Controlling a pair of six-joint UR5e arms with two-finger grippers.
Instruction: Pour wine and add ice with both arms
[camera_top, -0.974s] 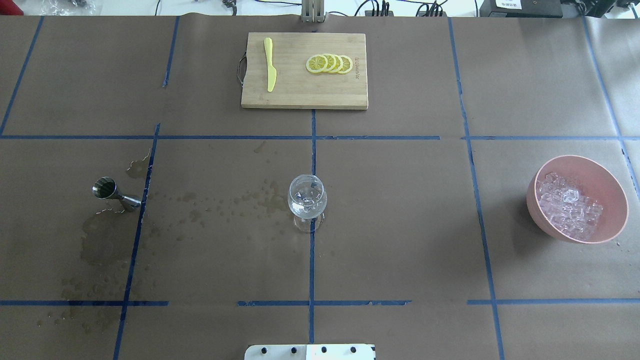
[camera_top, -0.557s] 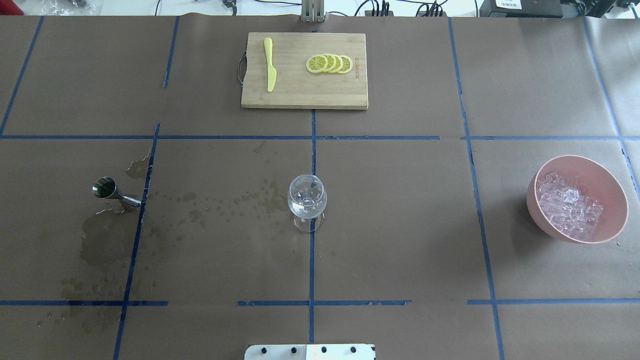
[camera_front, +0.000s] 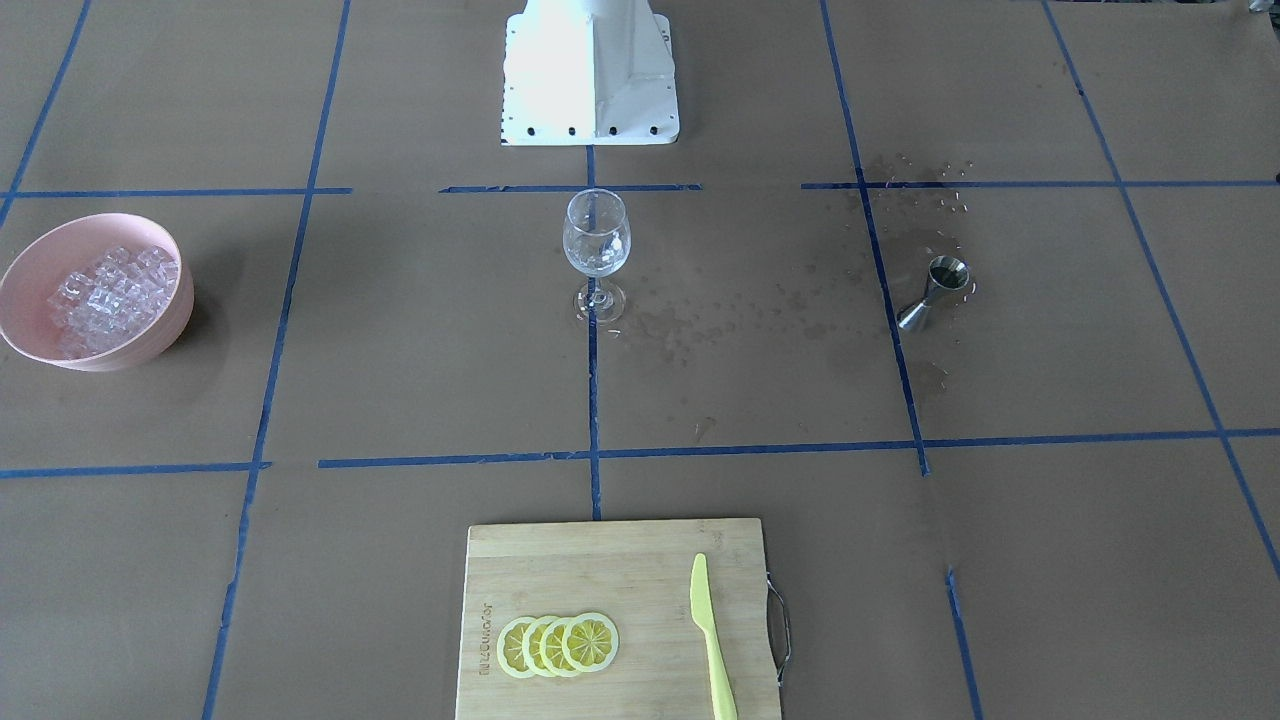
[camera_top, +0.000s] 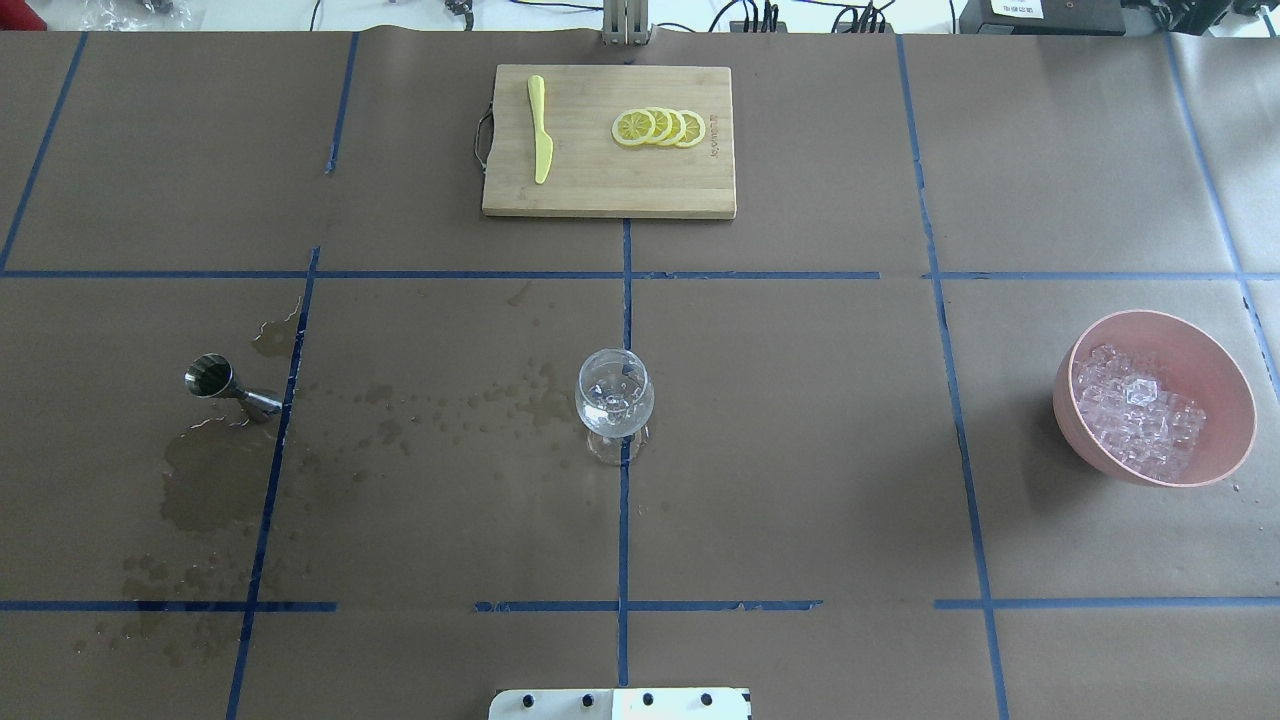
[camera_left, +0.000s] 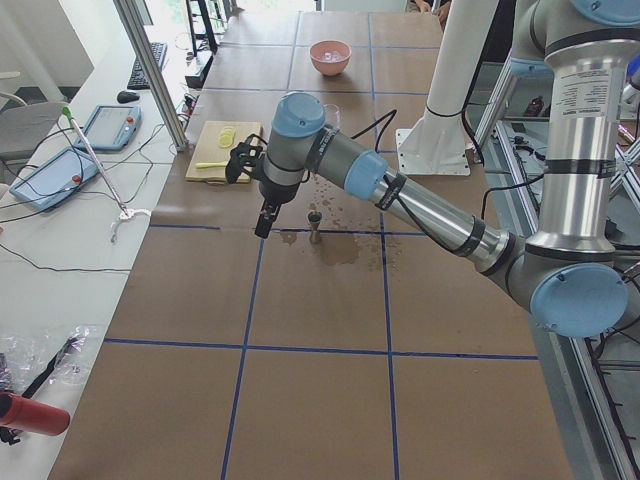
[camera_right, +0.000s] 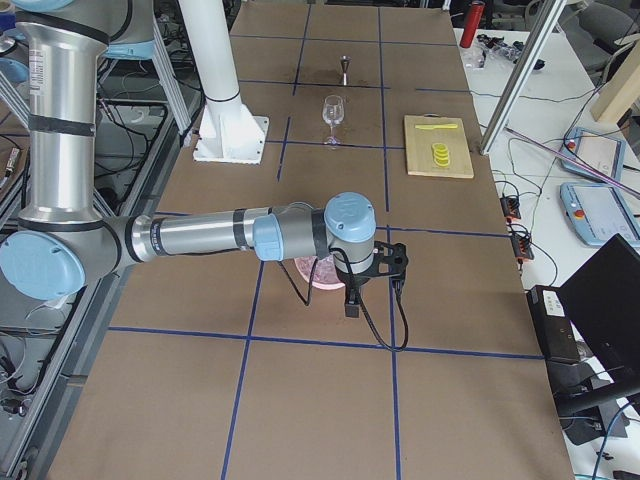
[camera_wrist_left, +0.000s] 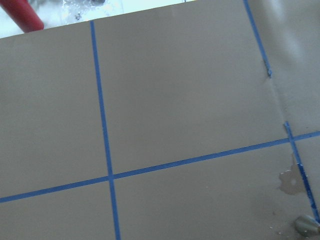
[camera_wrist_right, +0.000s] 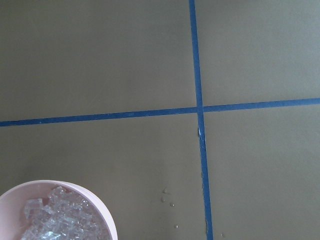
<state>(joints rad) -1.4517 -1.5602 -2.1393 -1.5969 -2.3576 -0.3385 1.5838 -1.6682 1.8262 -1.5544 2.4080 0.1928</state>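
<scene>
The steel jigger (camera_top: 225, 385) stands upright on the wet bare table top at the table's left; any wine in it is not visible. The clear wine glass (camera_top: 614, 400) stands at the centre with glassy bits in its bowl. Ice cubes (camera_top: 1140, 420) are heaped in a pink bowl (camera_top: 1215, 345) at the right. The left gripper (camera_left: 262, 222) shows only in the exterior left view, above the table beside the jigger (camera_left: 314, 226). The right gripper (camera_right: 352, 305) shows only in the exterior right view, just past the bowl (camera_right: 312, 274). Both are open.
A bamboo cutting board (camera_top: 600, 190) at the far middle holds a yellow knife (camera_top: 540, 130) and lemon slices (camera_top: 660, 128). Dark wet stains (camera_top: 205, 480) spread around the jigger and toward the glass. The white robot base (camera_front: 590, 70) stands at the near edge.
</scene>
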